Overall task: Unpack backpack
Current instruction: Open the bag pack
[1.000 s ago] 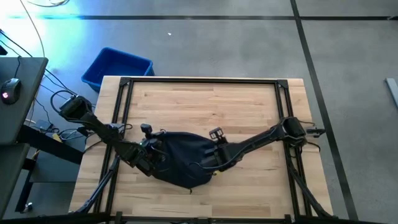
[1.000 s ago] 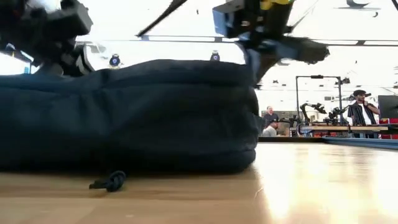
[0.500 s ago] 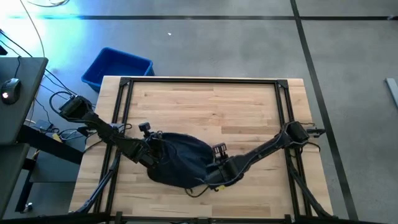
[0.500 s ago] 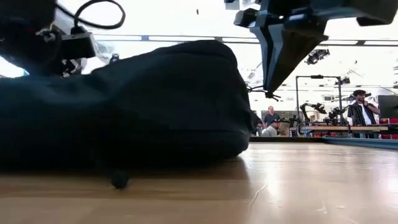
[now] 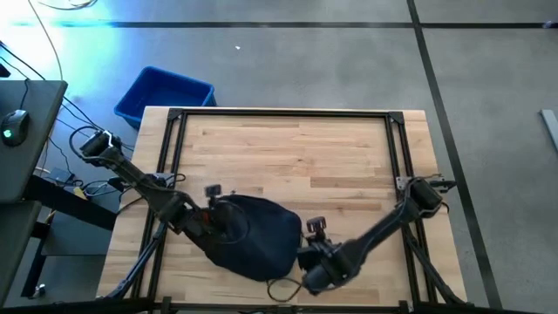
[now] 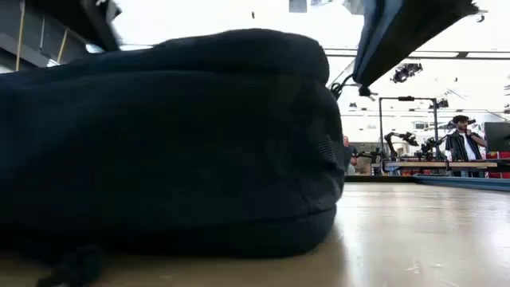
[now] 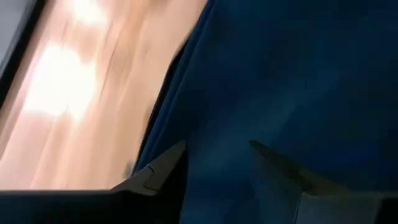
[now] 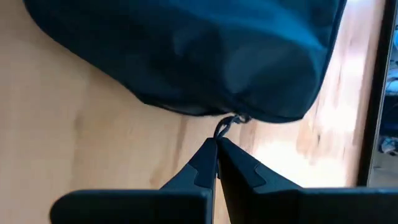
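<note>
The right wrist and low views show right gripper pinching zip pull.

The rounded dark navy backpack lies slumped on its side near the wooden table's front edge.

You get blown-out backlight behind the dark backpack at worktop level, glare on the worktop, and motion blur at both wrists.
</note>
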`<state>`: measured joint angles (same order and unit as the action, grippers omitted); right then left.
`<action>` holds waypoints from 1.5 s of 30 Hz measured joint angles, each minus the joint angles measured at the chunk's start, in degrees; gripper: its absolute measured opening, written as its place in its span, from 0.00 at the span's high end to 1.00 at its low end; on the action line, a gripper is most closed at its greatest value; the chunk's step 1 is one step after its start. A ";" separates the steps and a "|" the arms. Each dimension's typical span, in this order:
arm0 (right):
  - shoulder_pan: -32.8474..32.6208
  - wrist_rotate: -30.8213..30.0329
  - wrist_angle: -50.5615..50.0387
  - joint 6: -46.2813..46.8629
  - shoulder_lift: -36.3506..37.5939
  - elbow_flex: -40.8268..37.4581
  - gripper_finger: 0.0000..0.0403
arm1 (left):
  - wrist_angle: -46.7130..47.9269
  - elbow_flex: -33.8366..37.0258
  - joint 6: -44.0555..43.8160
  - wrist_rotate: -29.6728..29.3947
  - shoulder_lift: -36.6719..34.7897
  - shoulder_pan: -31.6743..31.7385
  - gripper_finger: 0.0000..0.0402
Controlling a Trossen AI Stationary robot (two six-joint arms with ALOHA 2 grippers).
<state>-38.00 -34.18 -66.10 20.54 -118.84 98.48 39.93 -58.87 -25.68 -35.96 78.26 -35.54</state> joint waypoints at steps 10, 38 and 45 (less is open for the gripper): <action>-3.12 -7.30 4.47 2.30 -0.07 0.00 1.00 | -40.02 -0.08 32.06 29.62 11.33 13.31 0.64; -5.72 -5.83 6.65 7.65 -0.80 0.00 1.00 | -35.58 -13.70 44.40 41.52 32.62 21.09 0.90; -7.16 -6.01 13.33 7.69 -5.36 0.00 1.00 | -33.36 -13.64 44.20 40.54 29.73 21.24 0.98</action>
<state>-45.16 -40.19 -52.77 28.23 -124.21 98.48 6.56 -72.51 18.52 4.58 107.99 -14.30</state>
